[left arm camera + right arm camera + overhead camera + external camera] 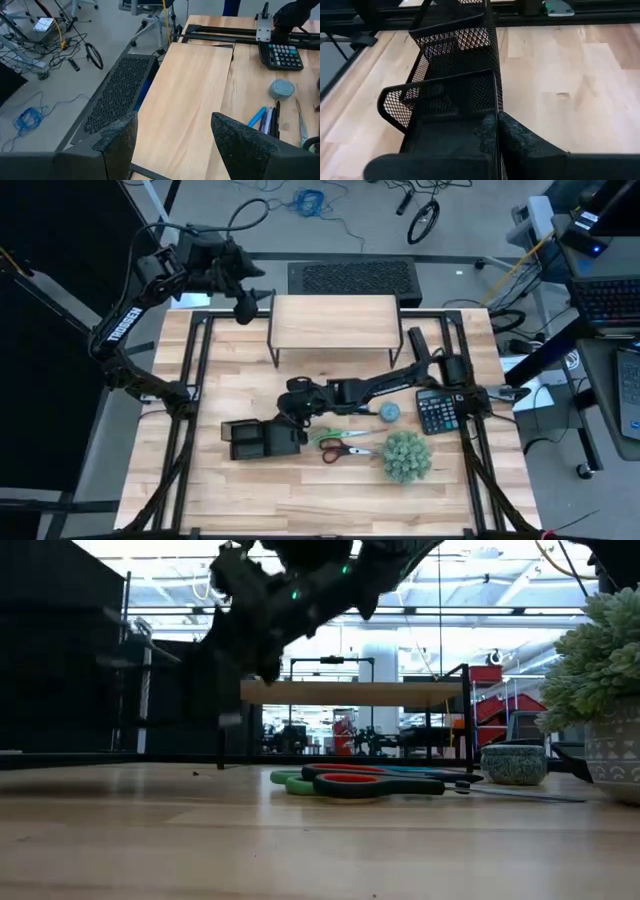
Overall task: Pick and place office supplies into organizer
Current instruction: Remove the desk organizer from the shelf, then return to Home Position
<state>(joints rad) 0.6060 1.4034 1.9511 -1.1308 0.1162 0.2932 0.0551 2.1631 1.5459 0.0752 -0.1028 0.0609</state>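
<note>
The black mesh organizer point(258, 439) sits on the table left of centre. My right gripper point(290, 418) is at its far right corner, shut, with the organizer's mesh wall showing between its fingers point(520, 145). To the organizer's right lie green-handled scissors point(338, 438) and red-handled scissors point(345, 450), flat on the wood; both also show in the low view point(350, 783). Blue and dark pens point(266, 118) lie beyond them. My left gripper point(245, 308) hangs open above the table's far left, beside the wooden riser point(335, 320). My right gripper has its shut fingertips right at the top edge of the organizer's far long wall point(496, 100), at the end with the taller compartment. One finger seems inside that wall and one outside. I cannot tell whether they touch or pinch the mesh.
A black calculator point(437, 410) lies at the right, with a small round grey-blue dish point(389, 412) beside it. A fuzzy green ball plant point(407, 456) stands near the scissors. The riser spans the far middle. Bare wood lies along the near edge and left side.
</note>
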